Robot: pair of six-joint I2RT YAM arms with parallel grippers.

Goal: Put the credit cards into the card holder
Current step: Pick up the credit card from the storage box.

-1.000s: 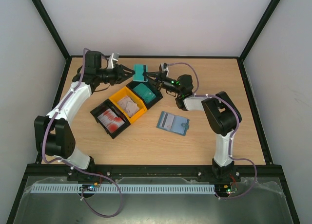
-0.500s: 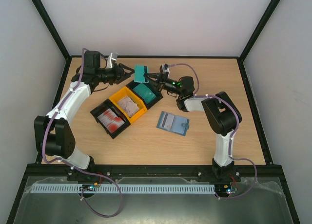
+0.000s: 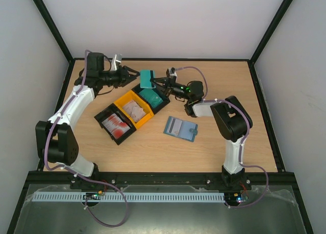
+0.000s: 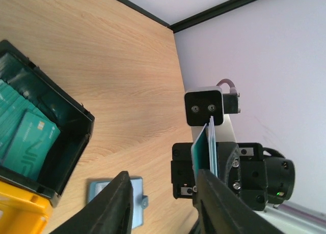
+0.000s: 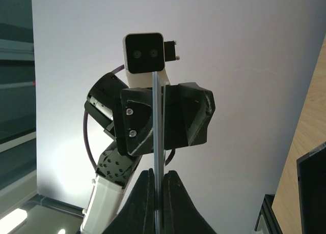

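Right gripper (image 3: 156, 81) pinches the teal card (image 3: 147, 77); left gripper (image 3: 132, 75) stands part-open, empty. Mistimed release during transfer would likely drop it.

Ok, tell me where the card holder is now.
Top view: the card holder lies flat on the table, just right of the yellow tray, near the middle.

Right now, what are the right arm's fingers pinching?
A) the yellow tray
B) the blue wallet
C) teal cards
C: the right arm's fingers are shut on thin teal cards held in the air; the blue wallet lies on the table.
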